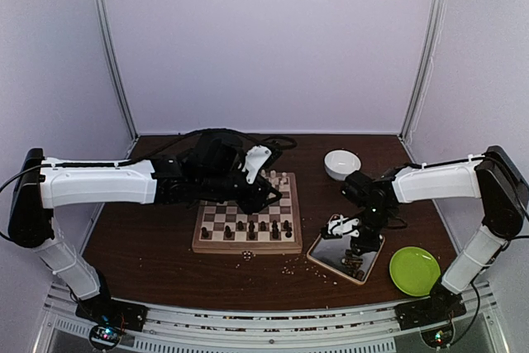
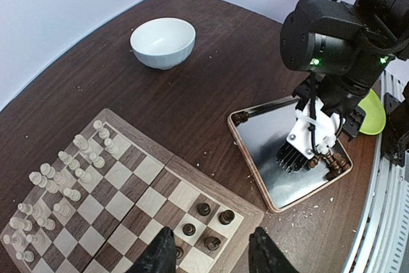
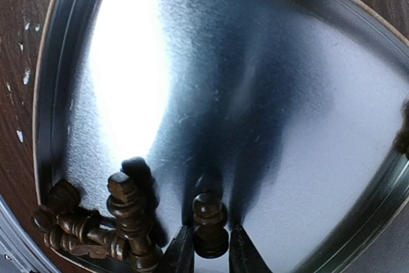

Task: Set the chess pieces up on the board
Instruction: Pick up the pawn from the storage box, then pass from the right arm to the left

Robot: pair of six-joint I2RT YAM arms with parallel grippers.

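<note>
Three containers stand on the dark table to the right of the board [image 1: 248, 247]: a white bowl [image 1: 341, 164] at the far side, a shiny metal tray [image 1: 331, 252] near the board's right edge, and a green plate [image 1: 414, 270] further right and nearer. The tray holds a small heap of dark chess pieces [image 3: 96, 228] lying tumbled against one another in its near corner, while another lies apart in its far left corner and most of its floor shows bare metal. Just beside that heap one dark pawn [image 3: 209, 222] stands upright on the tray. The right gripper [image 3: 209, 254] is down around the pawn with a finger close on either side of its base, but whether the fingers actually pinch it cannot be told. On the board, cream pieces [image 2: 57, 183] crowd the far rows and a handful of dark pieces [image 2: 204, 209] stand on the near rows, several of them towards the right corner. The left gripper [image 2: 211, 257] hangs over that near right corner of the board with its fingers spread wide and nothing between them. Pale crumbs [image 1: 289, 269] are scattered on the table between the board and the tray.
</note>
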